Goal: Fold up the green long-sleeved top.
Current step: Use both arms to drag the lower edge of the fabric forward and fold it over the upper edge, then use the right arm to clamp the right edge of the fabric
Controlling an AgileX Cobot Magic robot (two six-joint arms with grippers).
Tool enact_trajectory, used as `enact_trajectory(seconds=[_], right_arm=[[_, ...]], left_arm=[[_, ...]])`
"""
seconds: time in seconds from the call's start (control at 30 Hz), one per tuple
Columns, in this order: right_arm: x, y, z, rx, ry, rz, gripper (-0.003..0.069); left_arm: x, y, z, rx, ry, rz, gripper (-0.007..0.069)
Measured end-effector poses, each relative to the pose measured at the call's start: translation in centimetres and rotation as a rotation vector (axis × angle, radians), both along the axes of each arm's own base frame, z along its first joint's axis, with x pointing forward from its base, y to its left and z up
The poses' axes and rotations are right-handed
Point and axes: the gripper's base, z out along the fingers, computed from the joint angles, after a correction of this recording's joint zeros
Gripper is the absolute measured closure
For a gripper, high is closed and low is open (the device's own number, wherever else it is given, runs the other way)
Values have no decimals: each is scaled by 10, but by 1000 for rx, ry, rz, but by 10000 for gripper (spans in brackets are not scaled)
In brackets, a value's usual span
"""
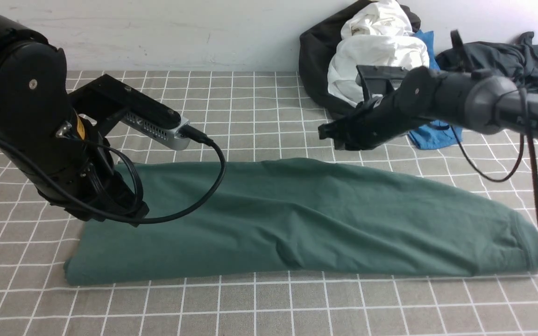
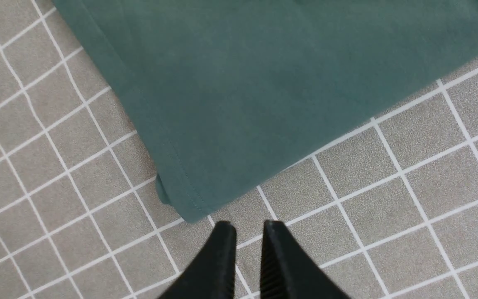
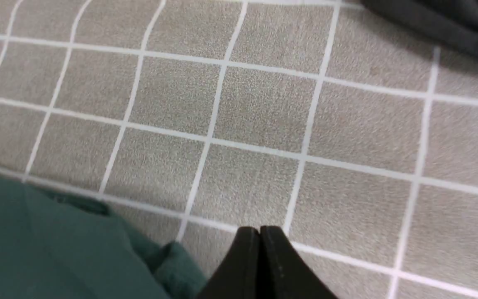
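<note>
Checked grey tablecloth (image 1: 250,308) carries the green long-sleeved top (image 1: 297,219), its corner just ahead of the narrowly parted, empty left pincer (image 2: 248,226), another edge seemingly beside the closed right pincer (image 3: 259,229).

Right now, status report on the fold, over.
Left gripper barely open, empty, beside a corner of the green top. Right gripper shut, empty, off its far edge. Top flat, a long folded band. Clothes pile behind, apart from it.
</note>
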Motion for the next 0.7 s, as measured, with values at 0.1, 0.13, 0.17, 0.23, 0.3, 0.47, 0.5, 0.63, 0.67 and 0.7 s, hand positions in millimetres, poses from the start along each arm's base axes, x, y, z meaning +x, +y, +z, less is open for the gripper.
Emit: enact_trajectory(seconds=[0.1, 0.13, 0.17, 0.23, 0.3, 0.47, 0.5, 0.63, 0.67, 0.7], right_arm=[[-12, -4, 25, -86, 58, 93, 672], [-15, -5, 29, -100, 66, 104, 672], [-19, -8, 38, -128, 73, 118, 672], [-36, -20, 64, -201, 132, 155, 672], [-51, -34, 85, -242, 149, 153, 673], [-93, -68, 115, -234, 137, 77, 673], [-112, -84, 124, -221, 118, 31, 673], [-147, -122, 120, -210, 107, -77, 673], [-150, -130, 116, -209, 114, -100, 673], [-154, -142, 105, -210, 139, -138, 668]], left_arm=[[0, 0, 0, 1, 2, 0, 546], [-1, 0, 0, 1, 1, 0, 546], [-1, 0, 1, 0, 1, 1, 546], [-4, 2, 4, -4, -9, 1, 546], [-11, 4, 7, -10, -24, 0, 546], [-32, 13, 13, -31, -76, -4, 546], [-40, 16, 15, -47, -113, -8, 546], [-59, 22, 18, -96, -206, -18, 546], [-63, 23, 19, -109, -227, -21, 546], [-67, 24, 18, -122, -248, -23, 546]])
